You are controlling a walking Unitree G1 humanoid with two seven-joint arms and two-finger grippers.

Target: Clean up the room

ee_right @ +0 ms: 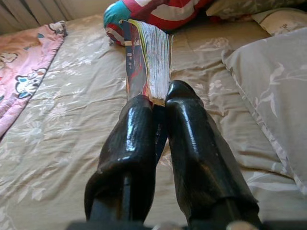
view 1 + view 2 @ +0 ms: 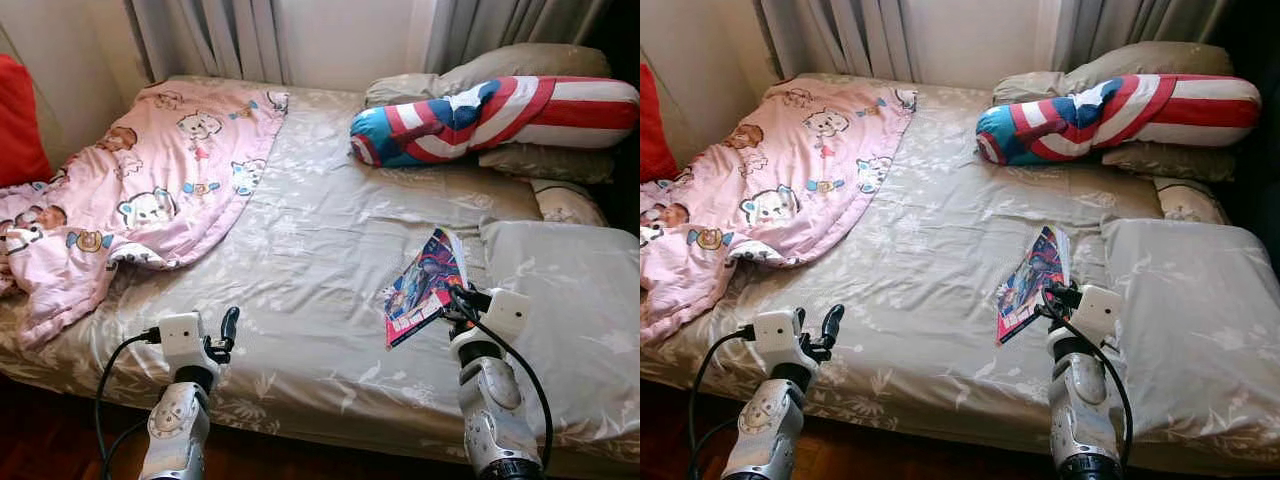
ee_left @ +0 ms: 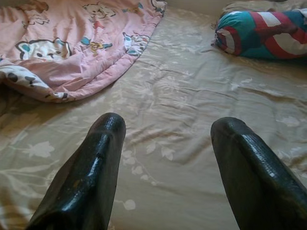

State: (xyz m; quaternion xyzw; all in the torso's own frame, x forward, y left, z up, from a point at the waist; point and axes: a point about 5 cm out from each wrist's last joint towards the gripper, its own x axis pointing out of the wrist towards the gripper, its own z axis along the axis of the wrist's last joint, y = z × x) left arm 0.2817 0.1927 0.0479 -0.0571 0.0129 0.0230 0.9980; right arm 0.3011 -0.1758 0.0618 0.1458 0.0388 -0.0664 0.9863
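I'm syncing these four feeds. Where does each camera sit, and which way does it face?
Left eye: on the head, looking down at the bed; both arms show.
Right eye: beside it, same scene.
Left wrist: along the open left gripper toward the pink blanket.
Right wrist: along the right gripper, shut on the book.
All share the striped pillow.

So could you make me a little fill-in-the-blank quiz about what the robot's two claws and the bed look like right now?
1. The right claw is shut on a colourful ____.
2. The left claw hovers over the bedsheet with its fingers ____.
3. The cartoon-animal blanket bunched on the robot's left is mostly ____ in colour.
4. The red, white and blue bolster lies near the ____ at the far side of the bed.

Missing words: book; open; pink; curtains
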